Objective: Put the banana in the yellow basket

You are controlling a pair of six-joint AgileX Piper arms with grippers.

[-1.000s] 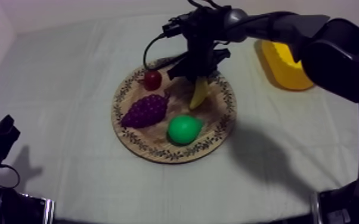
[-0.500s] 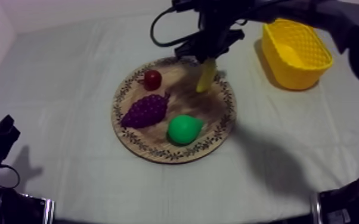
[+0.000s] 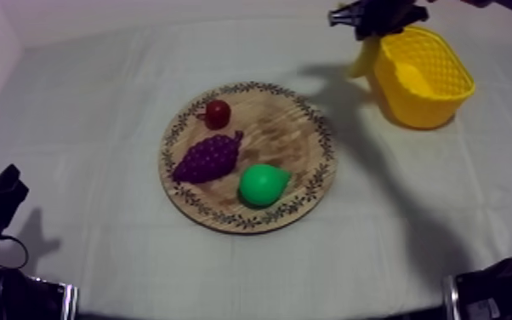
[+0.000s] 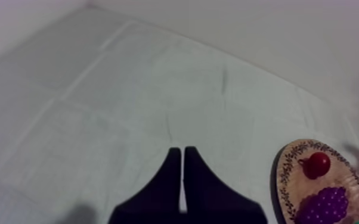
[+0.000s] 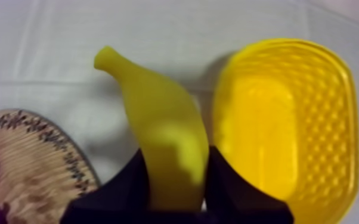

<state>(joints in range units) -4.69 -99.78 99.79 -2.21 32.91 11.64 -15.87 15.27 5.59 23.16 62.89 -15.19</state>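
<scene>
The banana (image 5: 164, 137), yellow and curved, is held in the air just beside the basket (image 3: 421, 106), at the basket's outer wall on the side facing the board (image 3: 285, 136). One end is clamped in the right gripper (image 5: 176, 156), and the tapered tip is pointed away from it. The basket, yellow with a lattice wall, is stood upright. The board, round and wooden with a patterned rim, is laid flat near the basket, not touching it.
</scene>
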